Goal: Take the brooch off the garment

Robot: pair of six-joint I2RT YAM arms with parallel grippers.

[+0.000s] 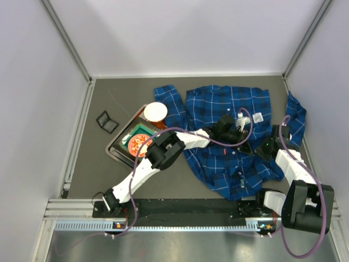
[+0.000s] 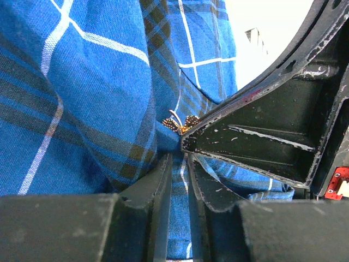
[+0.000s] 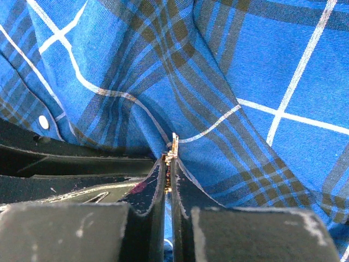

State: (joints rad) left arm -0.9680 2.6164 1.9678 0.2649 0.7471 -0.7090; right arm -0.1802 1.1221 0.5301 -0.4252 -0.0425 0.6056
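**Cloth, Metal, Scuffed Plastic**

The blue and navy plaid woven cloth shirt looks matt, with a coarse weave up close. The tiny pale gold brooch glints like polished metal. The right end effector is hard black plastic, faintly glossy, scratched and white-flecked. The dark grey tabletop looks matt and smooth.

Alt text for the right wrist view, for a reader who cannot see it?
The right gripper, its black fingers shut, pinches a small gold brooch where the blue plaid shirt bunches up around it. A white button shows near the left edge.
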